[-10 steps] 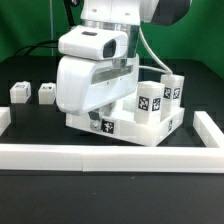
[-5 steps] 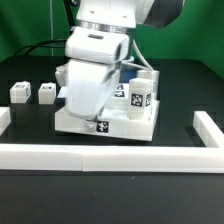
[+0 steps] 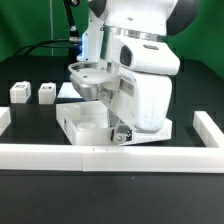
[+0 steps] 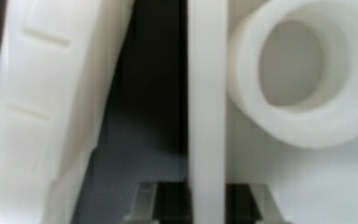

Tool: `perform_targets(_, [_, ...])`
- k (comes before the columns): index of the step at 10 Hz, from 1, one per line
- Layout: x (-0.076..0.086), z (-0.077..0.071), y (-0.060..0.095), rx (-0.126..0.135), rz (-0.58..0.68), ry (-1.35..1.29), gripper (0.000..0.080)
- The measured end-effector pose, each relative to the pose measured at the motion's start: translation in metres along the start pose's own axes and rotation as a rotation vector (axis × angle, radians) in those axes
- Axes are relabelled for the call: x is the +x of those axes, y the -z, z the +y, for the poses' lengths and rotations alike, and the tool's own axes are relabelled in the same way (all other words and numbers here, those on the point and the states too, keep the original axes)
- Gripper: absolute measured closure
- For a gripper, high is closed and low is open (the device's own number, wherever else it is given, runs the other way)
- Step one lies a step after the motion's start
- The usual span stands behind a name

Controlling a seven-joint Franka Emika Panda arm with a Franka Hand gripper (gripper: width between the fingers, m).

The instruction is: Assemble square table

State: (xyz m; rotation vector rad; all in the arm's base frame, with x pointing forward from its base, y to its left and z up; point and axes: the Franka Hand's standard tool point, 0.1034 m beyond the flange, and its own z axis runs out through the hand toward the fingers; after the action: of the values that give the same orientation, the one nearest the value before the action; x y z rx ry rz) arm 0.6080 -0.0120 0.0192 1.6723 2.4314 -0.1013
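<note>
The white square tabletop [image 3: 84, 122] lies on the black table, mostly behind my arm. My gripper [image 3: 119, 130] reaches down at its near right side. In the wrist view the gripper [image 4: 206, 206] is shut on the tabletop's thin upright rim [image 4: 208, 100], one dark finger on each side. A round corner socket [image 4: 311, 70] is right beside the rim. Two small white legs [image 3: 19, 92] [image 3: 46, 93] lie loose at the exterior view's left. The other legs are hidden behind my arm.
The long low white border rail [image 3: 110, 155] runs along the front, with ends at the exterior view's left [image 3: 4, 120] and right [image 3: 208, 127]. A white curved surface [image 4: 51, 110] fills one side of the wrist view; I cannot tell what it is.
My arm has swung to the exterior view's right and turned, and the tabletop has turned with it. The two upright tagged legs seen earlier are now hidden behind the arm.
</note>
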Motion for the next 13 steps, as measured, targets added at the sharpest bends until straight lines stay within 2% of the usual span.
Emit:
perform_targets(4, [-0.009,-0.005,-0.002,0.012,-0.034,0.218,0.0736])
perform_targets(5, [-0.005,-0.005,-0.003,0.026,-0.042,0.291,0.0736])
perform_targets(6, [0.013,0.000,-0.001,0.048,-0.036,0.353,0.0736])
perform_targets(7, [0.034,0.009,0.002,0.059,-0.022,0.390,0.0736])
perform_targets(8, [0.055,0.015,0.004,0.097,-0.014,0.412,0.0736])
perform_targets(9, [0.079,0.027,0.011,0.128,-0.016,0.459,0.0736])
perform_targets(10, [0.093,0.028,0.014,0.181,-0.009,0.512,0.0736])
perform_targets(11, [0.092,0.027,0.012,0.201,-0.006,0.564,0.0736])
perform_targets(13, [0.089,0.022,0.008,0.212,0.007,0.671,0.0736])
